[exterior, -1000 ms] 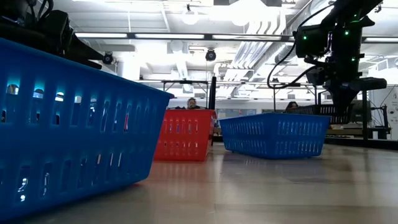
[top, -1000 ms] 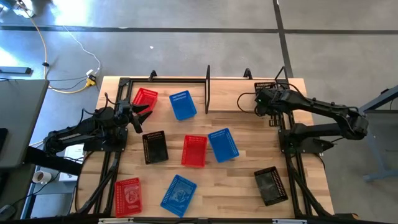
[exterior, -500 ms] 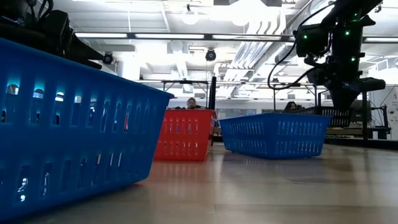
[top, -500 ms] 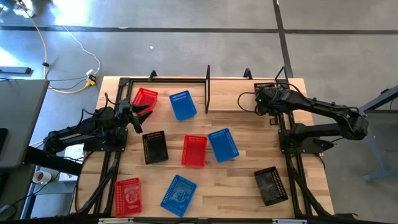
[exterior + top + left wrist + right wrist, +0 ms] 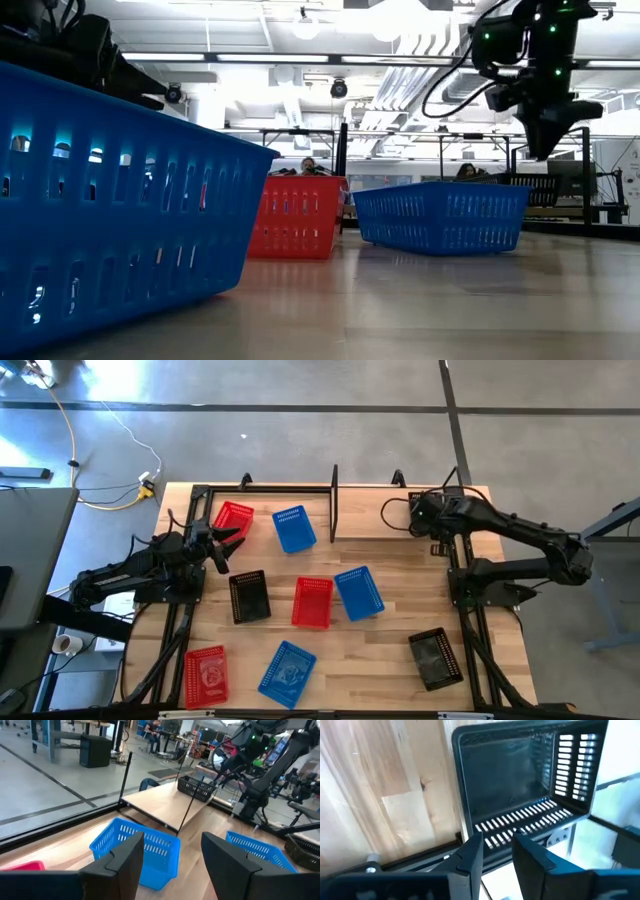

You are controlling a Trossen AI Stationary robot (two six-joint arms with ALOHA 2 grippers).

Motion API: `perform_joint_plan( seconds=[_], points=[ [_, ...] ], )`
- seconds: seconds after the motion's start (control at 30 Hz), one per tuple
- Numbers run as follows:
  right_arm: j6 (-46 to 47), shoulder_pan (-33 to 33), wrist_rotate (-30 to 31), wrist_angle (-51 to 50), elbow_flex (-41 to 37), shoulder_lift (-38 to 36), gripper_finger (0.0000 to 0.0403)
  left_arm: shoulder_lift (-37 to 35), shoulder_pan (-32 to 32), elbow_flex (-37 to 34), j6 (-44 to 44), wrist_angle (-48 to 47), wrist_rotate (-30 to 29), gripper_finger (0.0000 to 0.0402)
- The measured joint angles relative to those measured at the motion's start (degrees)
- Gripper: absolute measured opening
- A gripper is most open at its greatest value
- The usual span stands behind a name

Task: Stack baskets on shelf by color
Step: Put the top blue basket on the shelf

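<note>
Surface: a light wooden table (image 5: 390, 660) on a grey concrete floor, black frames along both sides.
Shelf: the low wooden shelf (image 5: 334, 503) stands along the table's 12 o'clock edge.
Shelved basket: one black basket (image 5: 525, 785) sits at the shelf's right end, toward 1 o'clock.
Right gripper: the right gripper (image 5: 497, 845) hangs just above that basket's rim, fingers slightly parted, gripping nothing.
Left gripper: the left gripper (image 5: 170, 855) waits at 9 o'clock, fingers spread wide and empty, facing a blue basket (image 5: 137, 850).
Loose baskets: a red basket (image 5: 232, 519) at 11 o'clock; black, red and blue ones mid-table; red, blue and black ones toward 6 o'clock.
</note>
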Motion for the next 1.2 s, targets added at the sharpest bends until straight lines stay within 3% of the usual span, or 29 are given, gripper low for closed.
perform_joint_plan(
  seconds=[0.5,0.8,1.03,1.2],
  points=[
    [23.8,1.6,-9.1,-4.3,16.2,0.0,0.0089,0.2,0.0,0.0,-7.0,22.5,-1.2,0.0188],
    [32.6,6.9,-9.1,-4.3,25.4,0.0,0.0089,7.1,0.0,5.2,-3.3,22.6,1.1,0.0188],
    [39.4,12.1,-9.1,-4.5,26.1,0.0,0.0089,17.6,0.0,11.9,1.8,21.2,4.7,0.0188],
    [44.0,16.1,-7.3,-4.5,26.1,0.0,0.0089,24.8,0.0,17.7,5.0,14.1,5.4,0.0188]
  ],
)
